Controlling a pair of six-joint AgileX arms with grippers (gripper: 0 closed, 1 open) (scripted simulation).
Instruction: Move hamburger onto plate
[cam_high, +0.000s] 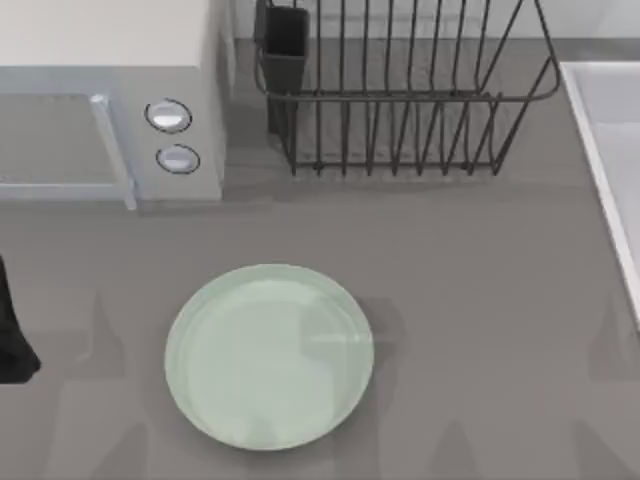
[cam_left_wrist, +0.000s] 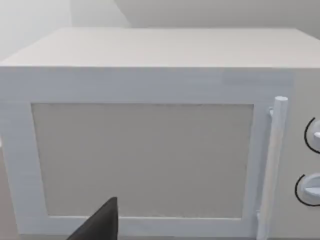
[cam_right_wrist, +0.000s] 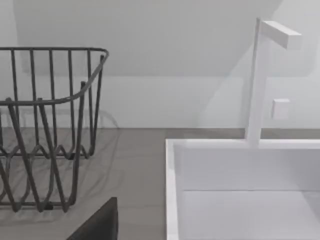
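Plate (cam_high: 268, 355): large, round, pale mint green, glossy, shallow raised rim. Lies flat on the grey table (cam_high: 470, 300), a little left of centre in the top view, near the front edge. Its surface carries nothing.

Hamburger: cannot be located in any of the three views, so its place cannot be told.

Microwave (cam_high: 110, 100): pale grey box at the table's rear left, door shut, upright bar handle (cam_left_wrist: 272, 165) beside the door window, two round silver knobs (cam_high: 168, 116) stacked at its right end. The left wrist view faces its door squarely.

Dish rack (cam_high: 400, 90): dark wire basket at the rear centre, with a dark cutlery cup (cam_high: 285, 45) at its left corner. Stands just to the right of the microwave, apart from the plate.

Sink (cam_right_wrist: 240, 190): white basin at the table's right edge, with a white tap (cam_right_wrist: 260, 80) rising behind it.

Left arm: a dark part (cam_high: 12, 330) shows at the top view's left edge, well apart from the plate. Whether its fingers are spread or pressed together cannot be told.
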